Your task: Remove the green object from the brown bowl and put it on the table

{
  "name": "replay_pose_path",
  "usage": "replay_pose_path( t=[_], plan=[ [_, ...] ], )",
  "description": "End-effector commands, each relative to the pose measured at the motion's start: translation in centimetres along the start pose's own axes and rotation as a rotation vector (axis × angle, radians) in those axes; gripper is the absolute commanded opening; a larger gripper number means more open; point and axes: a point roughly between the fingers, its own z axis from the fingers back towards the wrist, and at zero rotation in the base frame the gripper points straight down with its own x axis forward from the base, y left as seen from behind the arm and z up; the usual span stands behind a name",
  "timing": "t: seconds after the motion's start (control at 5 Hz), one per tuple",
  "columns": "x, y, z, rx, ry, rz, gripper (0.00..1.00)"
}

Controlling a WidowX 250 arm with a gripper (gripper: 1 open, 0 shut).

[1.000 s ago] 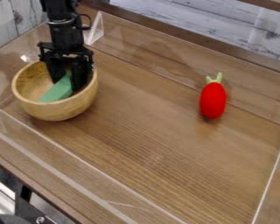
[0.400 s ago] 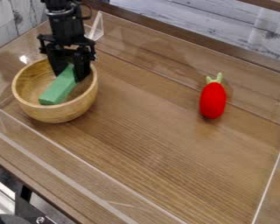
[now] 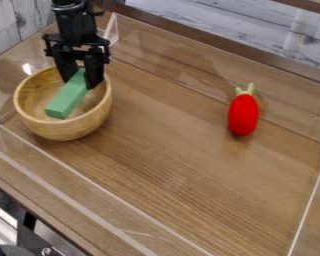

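Gripping the upper end of the green object [image 3: 69, 96], tilted with its lower end down inside the brown bowl [image 3: 63, 123] at the table's [image 3: 176, 170] left side, black gripper [image 3: 79, 72] pointing straight down, fingers clamped on the block, red strawberry-shaped toy [image 3: 243, 112] well apart to the right.

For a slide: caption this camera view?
Gripper shut on green block, tilted over the wooden bowl; strawberry apart.

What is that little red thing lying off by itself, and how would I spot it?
Start from the round light-brown wooden bowl at the left of the wood-grain table and look across to the right. The red strawberry-shaped toy lies alone there; nothing else is red with a green top.
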Motion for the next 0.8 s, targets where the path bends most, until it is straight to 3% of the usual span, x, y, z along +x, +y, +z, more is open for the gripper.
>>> replay_pose_path(
  t=[0.0,0.6],
  plan=[
    [0.56,-0.45,3.07,0.029,-0.089,-0.008,0.0],
    [0.24,-0.95,3.93,0.026,-0.098,-0.002,0.0]
  ],
)
